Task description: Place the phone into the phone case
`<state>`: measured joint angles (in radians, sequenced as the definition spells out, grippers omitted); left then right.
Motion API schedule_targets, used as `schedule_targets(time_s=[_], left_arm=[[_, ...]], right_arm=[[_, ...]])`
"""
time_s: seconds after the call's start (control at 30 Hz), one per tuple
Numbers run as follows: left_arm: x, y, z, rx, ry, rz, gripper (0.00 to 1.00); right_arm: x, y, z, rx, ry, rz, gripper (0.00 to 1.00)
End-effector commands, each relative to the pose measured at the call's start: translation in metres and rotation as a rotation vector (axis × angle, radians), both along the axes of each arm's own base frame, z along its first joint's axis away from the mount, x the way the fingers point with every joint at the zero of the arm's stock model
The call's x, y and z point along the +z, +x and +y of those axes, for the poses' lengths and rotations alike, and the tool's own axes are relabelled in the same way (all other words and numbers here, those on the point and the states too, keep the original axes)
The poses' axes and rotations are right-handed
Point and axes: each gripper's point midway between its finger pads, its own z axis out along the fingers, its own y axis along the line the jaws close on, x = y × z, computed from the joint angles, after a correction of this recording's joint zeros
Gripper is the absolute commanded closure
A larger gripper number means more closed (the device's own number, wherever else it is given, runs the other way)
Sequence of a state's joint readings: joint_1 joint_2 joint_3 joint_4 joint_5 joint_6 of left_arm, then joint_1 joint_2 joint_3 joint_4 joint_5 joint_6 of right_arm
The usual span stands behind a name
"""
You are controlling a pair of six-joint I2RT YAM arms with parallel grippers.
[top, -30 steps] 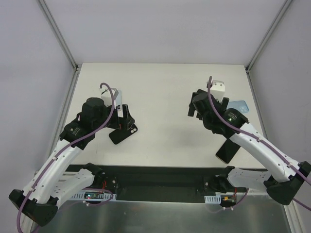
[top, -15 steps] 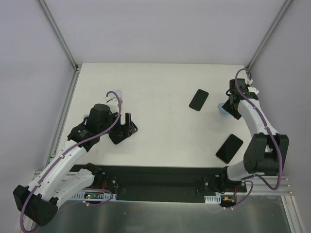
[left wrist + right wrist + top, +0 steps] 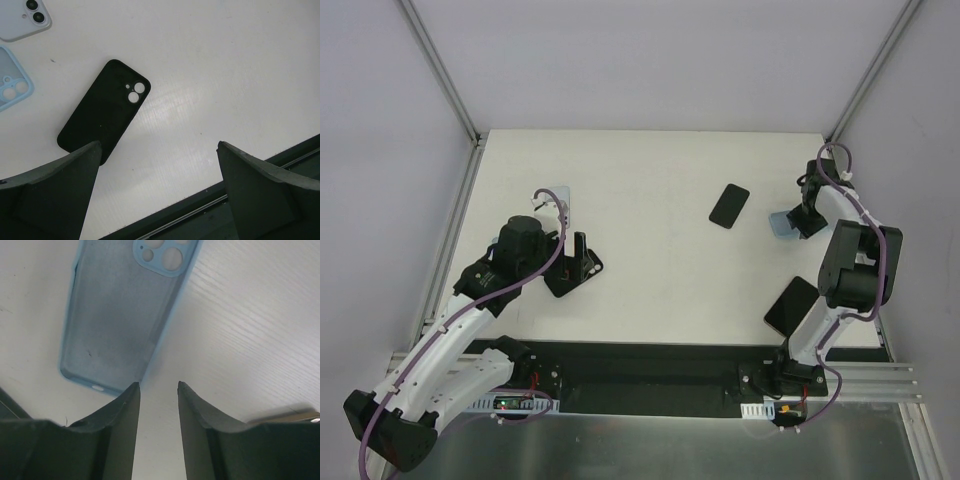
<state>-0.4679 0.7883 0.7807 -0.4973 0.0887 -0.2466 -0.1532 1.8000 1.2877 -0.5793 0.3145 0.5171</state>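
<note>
White table point(image 3: 650, 200) between grey walls point(image 3: 650, 60) and aluminium posts point(image 3: 439, 68), black rail point(image 3: 650, 362) along near edge.

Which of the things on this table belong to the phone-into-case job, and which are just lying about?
Likely in play: blue phone case, at the right tool; black phone case, under the open left tool; mid-table black phone.
Seemingly lying about: near-edge black phone; white phone; pale blue case.
</note>
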Motion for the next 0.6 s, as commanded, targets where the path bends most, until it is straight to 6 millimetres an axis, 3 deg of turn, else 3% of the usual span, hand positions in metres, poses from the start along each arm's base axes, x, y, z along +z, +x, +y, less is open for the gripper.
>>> schedule_targets(time_s=[0.0,0.57], left_arm=[[0.003,0.006,0.005,0.013,0.027,-0.040,0.01],[0.001,0.006,0.003,0.005,0.027,-0.031,0.01]], right_arm=[[0.003,0.019,-0.004,-0.057,0.046,-0.054,0.62],[-0.021,0.021,-0.022,-0.156,0.082,0.037,0.63]])
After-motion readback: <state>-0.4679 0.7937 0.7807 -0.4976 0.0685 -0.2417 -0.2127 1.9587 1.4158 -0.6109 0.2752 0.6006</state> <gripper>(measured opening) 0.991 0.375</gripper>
